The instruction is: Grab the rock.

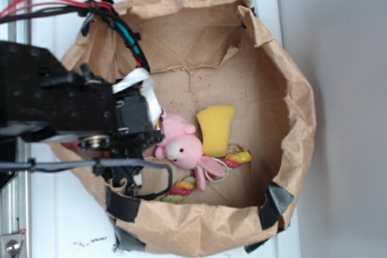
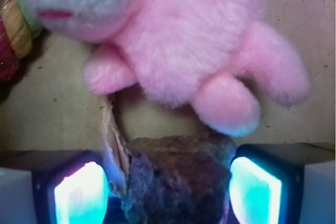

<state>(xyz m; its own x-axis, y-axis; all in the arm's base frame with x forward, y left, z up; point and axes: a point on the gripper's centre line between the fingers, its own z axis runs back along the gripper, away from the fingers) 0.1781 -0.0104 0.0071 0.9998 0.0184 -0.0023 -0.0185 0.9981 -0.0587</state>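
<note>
The rock (image 2: 178, 182), a rough dark brown-grey lump, fills the bottom centre of the wrist view. My gripper (image 2: 169, 174) is open and straddles it, one glowing pad (image 2: 79, 195) on its left and the other on its right. A torn cardboard flap (image 2: 113, 140) stands between the left pad and the rock. The right pad sits at the rock's edge. In the exterior view the rock and the fingertips are hidden under my black arm (image 1: 72, 107).
A pink plush bunny (image 1: 181, 146) lies just beyond the rock, its foot (image 2: 226, 106) almost over it. A yellow sponge block (image 1: 216, 128) and a coloured rope toy (image 1: 208, 176) lie further right. Everything sits inside a tall brown paper bag (image 1: 290, 107).
</note>
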